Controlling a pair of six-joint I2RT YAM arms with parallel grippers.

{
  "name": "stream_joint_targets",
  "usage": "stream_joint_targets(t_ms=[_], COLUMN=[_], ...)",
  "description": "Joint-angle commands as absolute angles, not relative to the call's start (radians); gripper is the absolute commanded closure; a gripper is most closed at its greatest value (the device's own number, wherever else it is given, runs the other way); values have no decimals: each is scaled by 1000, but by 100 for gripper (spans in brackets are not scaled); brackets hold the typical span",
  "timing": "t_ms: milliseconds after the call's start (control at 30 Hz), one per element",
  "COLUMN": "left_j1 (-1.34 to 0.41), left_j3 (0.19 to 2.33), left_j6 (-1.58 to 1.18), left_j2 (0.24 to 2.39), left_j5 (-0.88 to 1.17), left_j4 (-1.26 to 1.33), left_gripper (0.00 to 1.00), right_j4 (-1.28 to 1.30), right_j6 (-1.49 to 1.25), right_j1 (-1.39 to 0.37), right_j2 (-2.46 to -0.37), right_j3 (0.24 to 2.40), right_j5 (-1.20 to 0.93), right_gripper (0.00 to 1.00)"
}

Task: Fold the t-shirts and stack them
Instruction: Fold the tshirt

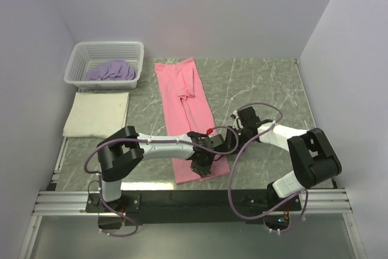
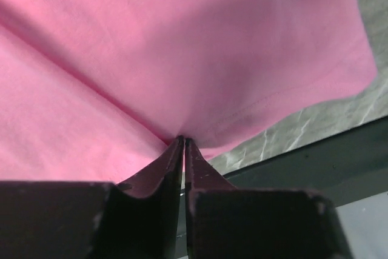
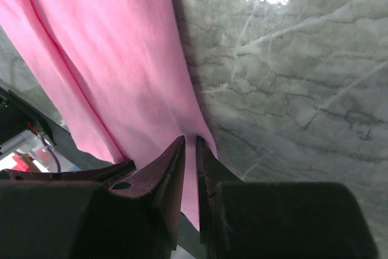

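- We count three shirts, one basket and two grippers.
- The basket (image 1: 109, 44) is white lattice plastic and sits at the far left of the table (image 1: 260, 83).
- The lavender shirt (image 1: 110, 71) lies crumpled inside the basket.
- The cream shirt (image 1: 97, 113) lies folded flat just in front of the basket, on its near side.
- The pink shirt (image 1: 185, 107) lies as a long narrow strip just right of the basket. It starts level with the basket's back rim and runs toward the near table edge.
- The left gripper (image 1: 202, 167) is well away from the basket, at the near end of the pink strip.
- In the left wrist view we see the left gripper (image 2: 183, 141) with its fingers pressed together. A pucker of pink cloth is caught at their tips, close to the hem.
- The right gripper (image 1: 225, 145) is farther right of the basket than the left one, at the strip's right edge.
- In the right wrist view we see the right gripper (image 3: 189, 144) with only a thin slit between its fingers. Pink cloth fills that slit, so it pinches the shirt's edge, with bare table just beside it.
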State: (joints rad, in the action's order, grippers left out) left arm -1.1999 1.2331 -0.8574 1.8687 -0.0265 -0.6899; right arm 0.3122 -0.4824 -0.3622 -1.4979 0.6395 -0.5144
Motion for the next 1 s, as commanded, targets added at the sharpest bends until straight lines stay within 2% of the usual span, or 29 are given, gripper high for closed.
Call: stream_joint_targets(t_ms=[0, 200, 367, 400, 467, 567, 600, 700, 767, 900, 967], left_j1=[-1206, -1209, -1212, -1212, -1210, -1212, -1210, -1204, -1195, -1146, -1132], left_j3=[1145, 1106, 1202, 1233, 1259, 1290, 1282, 1241, 1198, 978, 863], left_j6=[-861, -876, -908, -913, -939, -995, -1026, -1107, -1155, -1247, -1288], left_j2=[1827, 1772, 1738, 1732, 1720, 1698, 1671, 1600, 1556, 1374, 1304], left_j5=[8, 8, 3, 3, -49, -84, -89, -126, -146, -140, -143], left_j4=[-698, -684, -715, -719, -753, -784, -787, -810, -827, -792, -758], left_gripper=[92, 93, 82, 75, 71, 52, 41, 24, 23, 33, 31], right_j4=[296, 331, 397, 414, 463, 518, 531, 578, 603, 629, 637], right_j6=[-465, -454, -448, -445, -448, -460, -471, -501, -520, -610, -656], right_j1=[-331, -311, -313, -313, -313, -322, -328, -362, -396, -495, -558], right_j2=[-1519, -1450, -1332, -1289, -1246, -1177, -1151, -1105, -1082, -1036, -1035], right_j3=[620, 626, 643, 655, 661, 658, 649, 631, 620, 607, 606], right_j5=[-448, -403, -388, -381, -353, -336, -327, -284, -258, -175, -130], right_gripper=[80, 80, 79, 77, 74, 63, 57, 49, 46, 37, 36])
